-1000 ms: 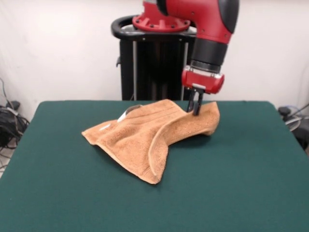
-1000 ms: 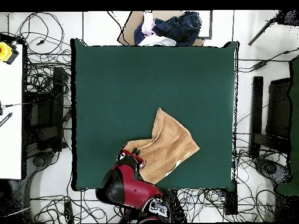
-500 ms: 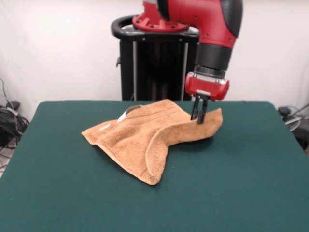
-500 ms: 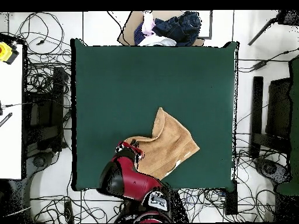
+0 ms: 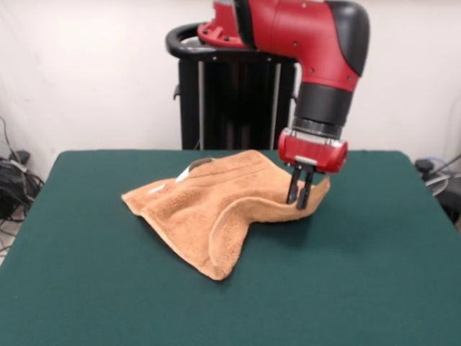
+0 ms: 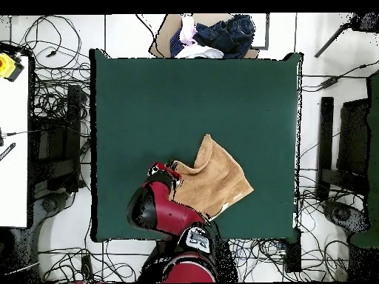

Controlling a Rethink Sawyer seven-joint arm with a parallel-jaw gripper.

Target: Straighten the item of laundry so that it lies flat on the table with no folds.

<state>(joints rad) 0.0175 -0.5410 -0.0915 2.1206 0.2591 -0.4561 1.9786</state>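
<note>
Orange-tan terry towel [image 5: 216,205] lies crumpled on the dark green worktop [image 5: 374,281], toward the side nearest the robot and a little off the middle. In the front view 1 corner is lifted off the felt at the right, where the tool [image 5: 300,193] has its 2 black fingers [image 5: 292,189] closed on the cloth's edge, pinching it. From that raised corner a thick rolled fold curves down and leftward to a low point that rests on the worktop closest to the camera. The rest of the cloth spreads flat behind the fold, with ribbed stripe lines [image 5: 234,164] showing along the far edge and a small white tag [image 5: 184,172] at the far left part of that edge.

From overhead, the towel [image 6: 215,180] appears as an uneven patch with 1 pointed corner aimed at the worktop's middle, and a white tag showing at the edge closest to the robot. The red and black arm [image 6: 159,214] covers the cloth's left part, and the tool [image 6: 166,171] sits at that side's edge. A pile of dark and light clothing [image 6: 211,35] sits beyond the worktop's [image 6: 148,103] far edge, and cables [image 6: 52,96] litter the floor around it.
</note>
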